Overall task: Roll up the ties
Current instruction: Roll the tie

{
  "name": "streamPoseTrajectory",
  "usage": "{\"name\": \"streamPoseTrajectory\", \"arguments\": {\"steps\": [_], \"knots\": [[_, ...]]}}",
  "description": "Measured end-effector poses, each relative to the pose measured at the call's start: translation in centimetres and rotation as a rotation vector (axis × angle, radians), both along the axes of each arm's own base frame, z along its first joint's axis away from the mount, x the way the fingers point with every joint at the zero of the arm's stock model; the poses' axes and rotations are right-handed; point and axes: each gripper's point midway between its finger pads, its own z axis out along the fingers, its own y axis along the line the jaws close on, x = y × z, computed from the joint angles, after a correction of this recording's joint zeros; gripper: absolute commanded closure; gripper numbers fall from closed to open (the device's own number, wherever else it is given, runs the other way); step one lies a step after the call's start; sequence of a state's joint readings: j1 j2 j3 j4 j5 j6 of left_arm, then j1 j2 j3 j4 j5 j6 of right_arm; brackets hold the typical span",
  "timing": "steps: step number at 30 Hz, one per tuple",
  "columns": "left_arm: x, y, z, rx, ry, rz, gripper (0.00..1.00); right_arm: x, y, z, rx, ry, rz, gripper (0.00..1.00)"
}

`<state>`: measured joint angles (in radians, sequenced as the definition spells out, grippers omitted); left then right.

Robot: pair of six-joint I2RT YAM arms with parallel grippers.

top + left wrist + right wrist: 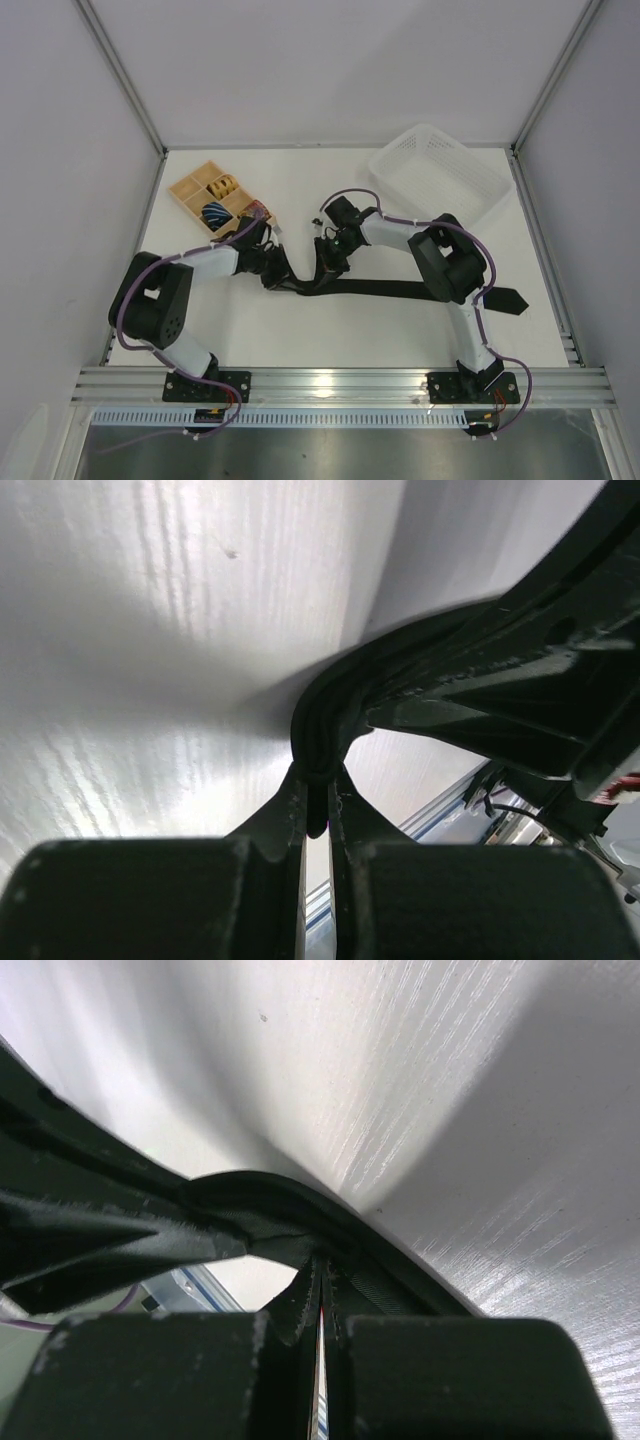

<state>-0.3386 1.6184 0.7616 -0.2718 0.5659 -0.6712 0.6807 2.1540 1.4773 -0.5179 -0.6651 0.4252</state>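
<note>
Black necktie (400, 289) lies across the middle of the table (330, 335), from the centre out toward four o'clock, its narrow end gathered up between the two grippers. At ten o'clock sits a wooden tray (185, 190) with two rolled coils (214, 212) in its compartments, one yellow, one blue-striped. Just right of the tray, the left gripper (272, 270) is clenched on the narrow end; its wrist view shows the fingertips (290, 810) pinching a folded edge of several layers. Close beside it, nearer the centre, the right gripper (330, 262) is likewise clamped on the cloth, which humps softly above its fingertips (300, 1300). Farther right the strip lies slack and flat, passes under the right arm and ends in the pointed wide end (507, 300) at four o'clock. A white basket (440, 180) stands at one o'clock.

The fabric looks light and limp, with no stiffness of its own, and probably smooth enough to slide, so a started coil would likely spring loose unless pinched through all its layers. The best hold seems to be at the narrow end, close to the fold, with the tail kept flat and lightly taut
</note>
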Motion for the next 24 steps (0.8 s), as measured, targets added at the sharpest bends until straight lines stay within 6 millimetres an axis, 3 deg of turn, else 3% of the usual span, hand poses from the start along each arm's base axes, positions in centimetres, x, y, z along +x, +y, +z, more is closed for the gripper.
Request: {"name": "streamPoseTrajectory", "arguments": {"steps": [11,24], "knots": [[1.6,-2.2,4.0,-0.010,-0.080,-0.016,1.00,0.2,0.1,0.1,0.008,-0.005,-0.002,1.00],[1.8,-3.6,3.4,0.018,-0.064,-0.042,1.00,1.2,0.6,0.7,0.050,0.004,-0.041,1.00]]}}
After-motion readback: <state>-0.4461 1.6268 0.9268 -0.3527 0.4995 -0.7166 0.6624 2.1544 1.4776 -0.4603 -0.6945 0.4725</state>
